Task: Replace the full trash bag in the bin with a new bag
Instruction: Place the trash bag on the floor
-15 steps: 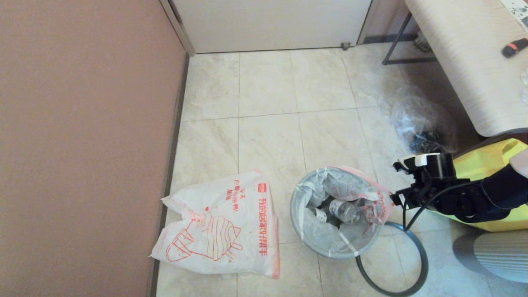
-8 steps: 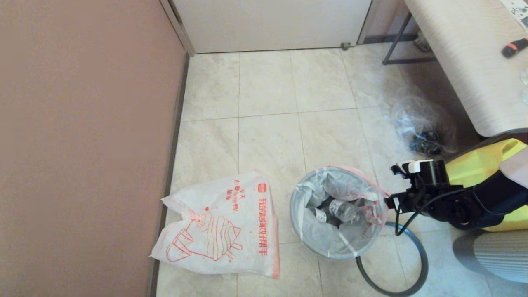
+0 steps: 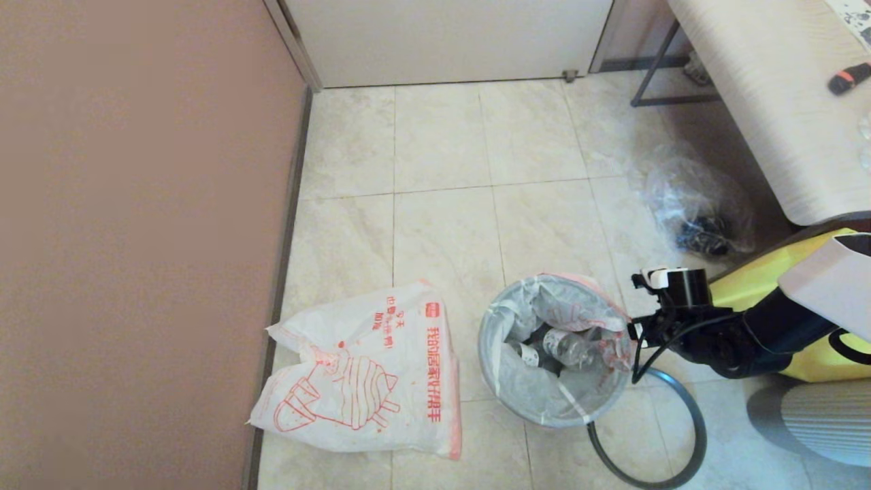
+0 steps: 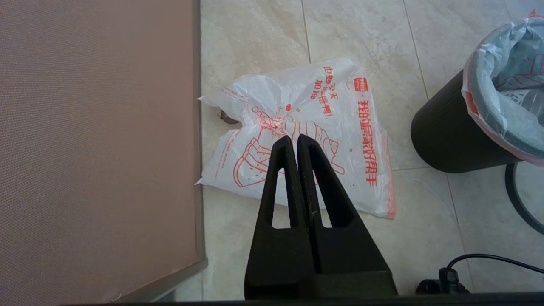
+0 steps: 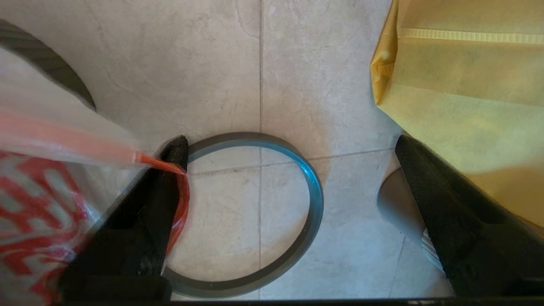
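At the far left a flat brown wall panel runs along the tiled floor. Just beside it the new bag lies flat on the tiles, its orange-red hand drawing and column of characters facing up, orange hem along its edge nearer the bin. The left gripper hangs above this bag without touching it, fingers pressed together and holding nothing. Near the bag, apart from it, stands the black bin, lined by the full trash bag, whose mouth is folded over the bin's edge with bottles and paper inside. The dark-grey hoop is off the bin and lies on the floor, partly tucked behind the bin's right side. The right gripper sits at the bin's right edge, fingers wide apart; one finger touches the bag's orange drawstring hem, which drapes over it, and nothing is clamped. Farther right, a clear plastic bag rests on the floor under a pale table, and a yellow fabric tote stands behind the right arm.
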